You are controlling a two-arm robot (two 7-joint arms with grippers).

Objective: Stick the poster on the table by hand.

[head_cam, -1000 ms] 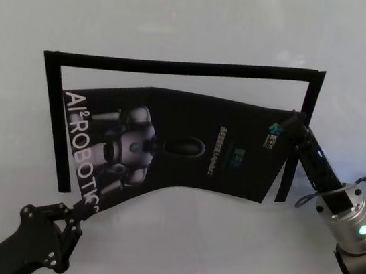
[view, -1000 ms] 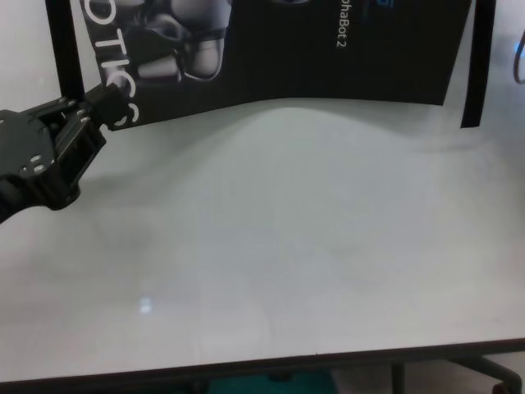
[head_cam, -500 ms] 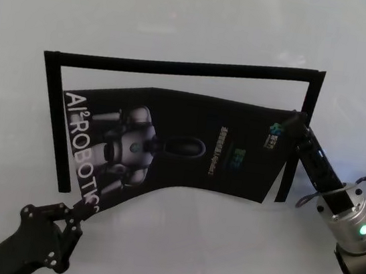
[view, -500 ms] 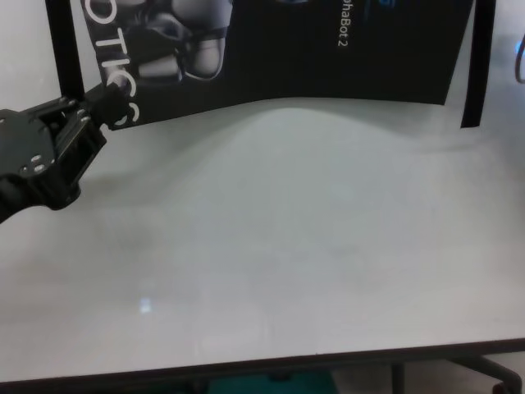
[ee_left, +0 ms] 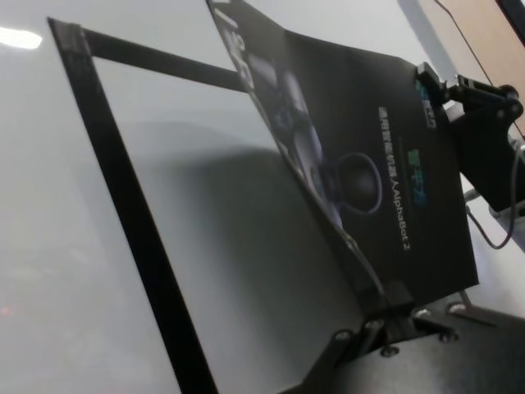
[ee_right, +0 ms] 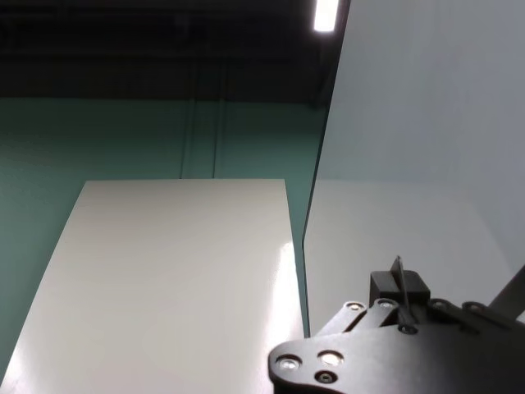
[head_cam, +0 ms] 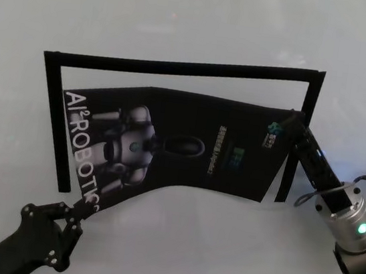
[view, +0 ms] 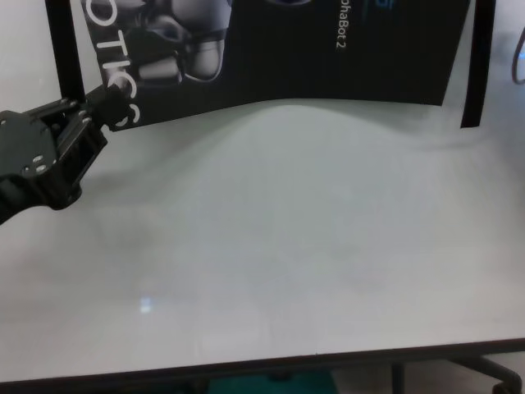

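Nearest the robot, the table (view: 287, 271) shows a broad bare white stretch up to its thin dark near edge, with a dark leg visible below at the right in the chest view.

Left gripper (head_cam: 83, 212) sits low on the left side of the table, just past the bare stretch. Its short black fingers are pinched tight on the near-left corner of the poster (head_cam: 188, 148), right at the end of the white lettering. The left wrist view confirms this: the fingertips (ee_left: 392, 297) clamp the sheet's edge, and the sheet rises away from them.

The poster is held up off the tabletop between the two grippers, not lying flat. Its near edge sags in a shallow curve and casts a soft shadow on the table beneath. Print side faces up: silver-grey robot picture towards the left, white lettering along the left edge, small coloured text and a logo towards the right.

Right gripper (head_cam: 292, 117) reaches in from the right side, arm angled across the table, and its narrow fingers are closed on the far-right corner of the poster beside the logo. The right wrist view shows the thin sheet edge caught between the finger pads.

Farther out, a black tape frame (head_cam: 185, 67) is laid on the table with three sides: far, left and right. The poster hangs within that outline.
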